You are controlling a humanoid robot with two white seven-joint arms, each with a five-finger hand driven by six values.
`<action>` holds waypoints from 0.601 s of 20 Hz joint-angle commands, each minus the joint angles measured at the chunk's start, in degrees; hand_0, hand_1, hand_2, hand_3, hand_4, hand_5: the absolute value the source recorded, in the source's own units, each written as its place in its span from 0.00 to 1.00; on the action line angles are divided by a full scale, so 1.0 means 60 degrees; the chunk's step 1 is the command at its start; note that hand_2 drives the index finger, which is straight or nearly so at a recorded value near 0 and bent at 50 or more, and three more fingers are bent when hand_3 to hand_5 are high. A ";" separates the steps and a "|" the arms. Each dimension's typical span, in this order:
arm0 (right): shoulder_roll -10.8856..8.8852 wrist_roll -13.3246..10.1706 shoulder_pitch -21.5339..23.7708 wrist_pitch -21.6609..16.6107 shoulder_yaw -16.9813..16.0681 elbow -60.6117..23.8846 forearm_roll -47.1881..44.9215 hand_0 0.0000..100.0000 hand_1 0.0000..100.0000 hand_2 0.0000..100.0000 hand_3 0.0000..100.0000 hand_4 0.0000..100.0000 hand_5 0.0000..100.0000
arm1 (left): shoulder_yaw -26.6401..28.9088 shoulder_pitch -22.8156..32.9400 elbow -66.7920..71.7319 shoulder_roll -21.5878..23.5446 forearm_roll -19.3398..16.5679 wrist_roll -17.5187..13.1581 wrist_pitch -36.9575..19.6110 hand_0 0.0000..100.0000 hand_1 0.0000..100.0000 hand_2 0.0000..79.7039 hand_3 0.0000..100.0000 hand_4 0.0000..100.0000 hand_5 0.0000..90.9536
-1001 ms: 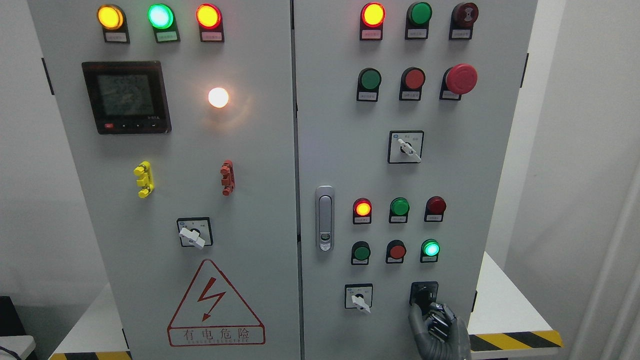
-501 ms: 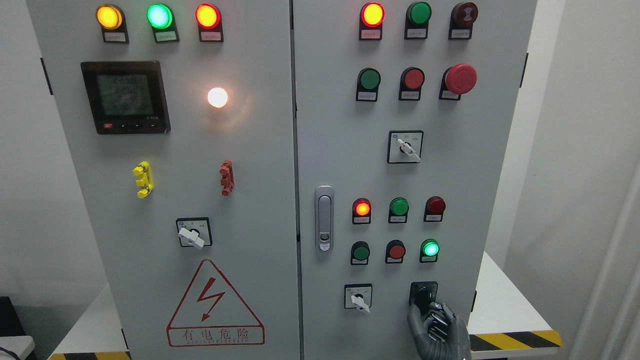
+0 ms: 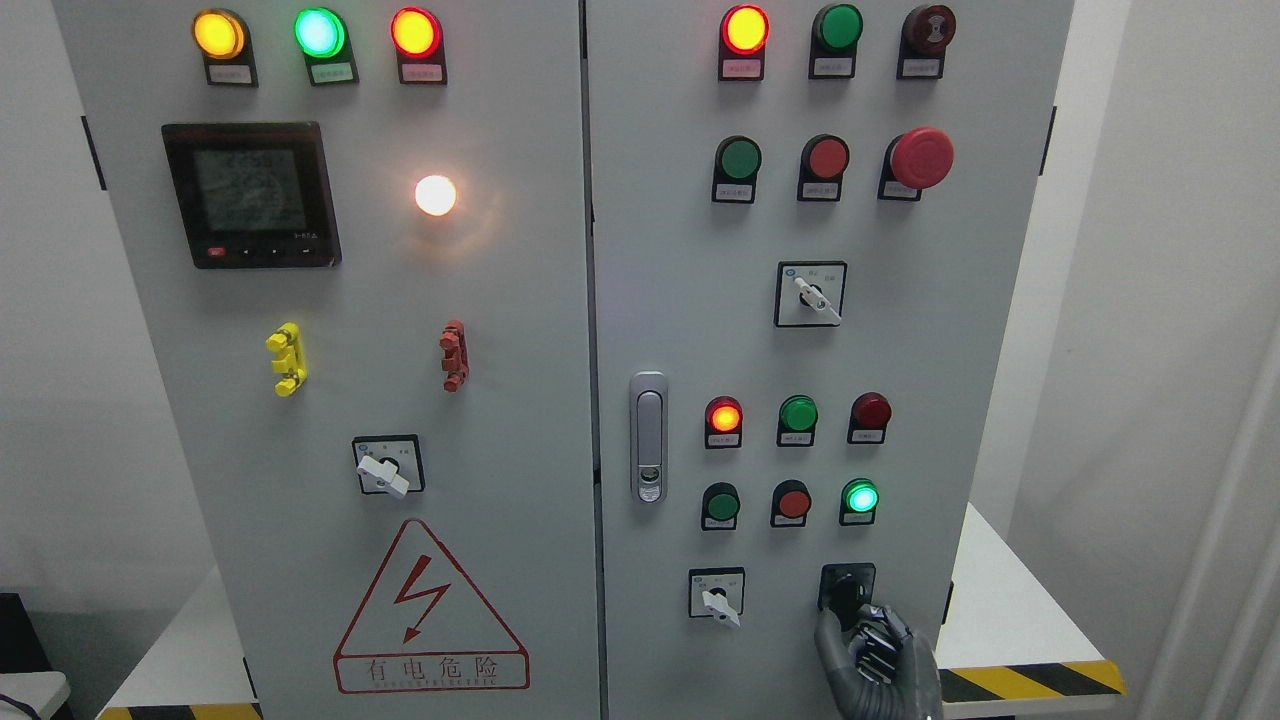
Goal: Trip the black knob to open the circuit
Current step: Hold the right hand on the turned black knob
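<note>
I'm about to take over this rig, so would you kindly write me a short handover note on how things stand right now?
Right hand: up at the black knob at the lower right of the cabinet's right door, fingers curled at it; a firm grip cannot be confirmed.
Left hand: out of view.
Done: the reach to the knob.
Unclear: whether the knob has been turned; the hand partly hides it.
Lights: the green lamp above the knob is lit.
Left: turn the knob to trip the circuit, then withdraw the hand.
</note>
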 commanded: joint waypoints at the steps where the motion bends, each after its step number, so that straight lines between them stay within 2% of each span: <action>1: -0.0006 0.0152 0.0001 -0.0595 -0.0040 0.0047 0.0012 0.56 0.80 0.63 0.95 0.96 0.98 | 0.0000 -0.0073 0.0000 0.0001 -0.0308 0.0006 0.0005 0.12 0.39 0.00 0.00 0.00 0.00; 12: -0.0006 0.0152 0.0016 -0.0595 -0.0172 0.0149 0.0012 0.56 0.80 0.62 0.94 0.96 0.97 | 0.0000 -0.0073 0.0000 0.0001 -0.0322 0.0006 0.0005 0.12 0.39 0.00 0.00 0.00 0.00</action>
